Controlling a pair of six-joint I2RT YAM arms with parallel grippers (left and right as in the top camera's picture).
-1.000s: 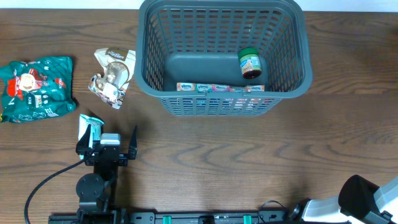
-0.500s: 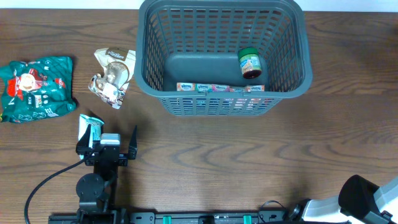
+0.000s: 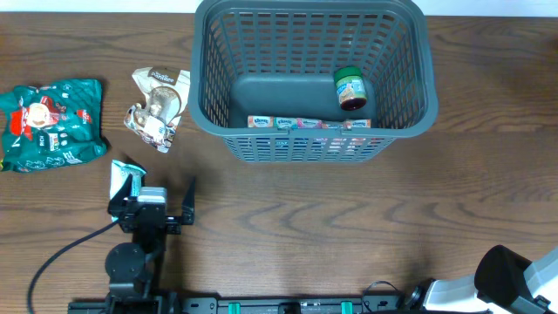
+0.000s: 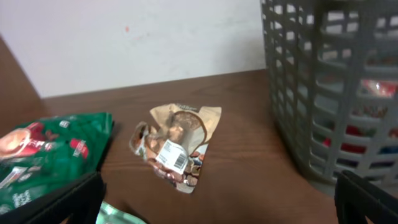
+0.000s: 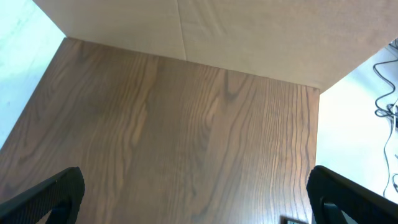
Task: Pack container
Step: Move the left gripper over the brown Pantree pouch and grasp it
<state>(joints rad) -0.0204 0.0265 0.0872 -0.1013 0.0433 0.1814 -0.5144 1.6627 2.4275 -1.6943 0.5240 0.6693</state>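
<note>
Grey container (image 3: 202, 70): upper middle of the overhead view, standing on the wooden table (image 3: 349, 227). In my left wrist view its lattice wall fills the right edge.
Jar (image 3: 350, 87): green lid, inside the container, toward its right side.
Strip of packets (image 3: 309, 123): pink and blue, on the container floor along the lower wall.
Left claw (image 3: 153, 196): lower left of the overhead view, jaws spread wide, gripping nothing. Its fingertips sit in the bottom corners of my wrist view.
Right claw (image 5: 199, 199): jaws spread wide and empty, over brown wood.
Green bag (image 3: 48, 122): far left, well apart from the container.
Tan packet (image 3: 157, 106): crumpled, just left of the container, between it and the green bag.
Teal pouch (image 3: 126, 179): at the tip of my left claw's outer finger; I cannot tell whether they touch.
</note>
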